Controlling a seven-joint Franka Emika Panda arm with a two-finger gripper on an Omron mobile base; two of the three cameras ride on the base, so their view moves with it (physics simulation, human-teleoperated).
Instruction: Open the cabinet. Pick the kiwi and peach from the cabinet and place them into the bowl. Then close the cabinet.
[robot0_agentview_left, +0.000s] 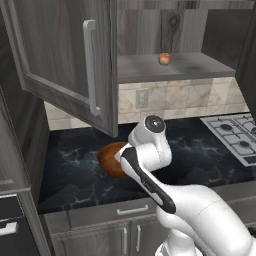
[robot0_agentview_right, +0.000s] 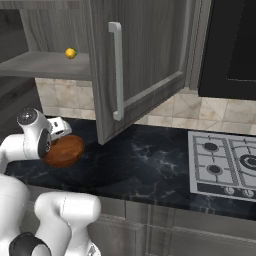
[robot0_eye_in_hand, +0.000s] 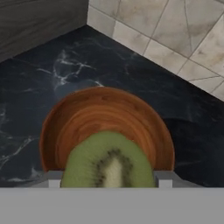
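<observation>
Above bowl rim, gripped kiwi

A black marbled surface ran beneath a beige tiled wall, with a gas hob alongside.

The arm hides part of the bowl in both base views. In the hand view the kiwi is cut off at its lower edge and covers the bowl's near rim.

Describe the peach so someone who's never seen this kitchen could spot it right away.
Find the open cabinet above the black marble counter. On its grey shelf sits the peach, small, round, pink-red and yellow. Nothing else rests on that shelf.
</observation>
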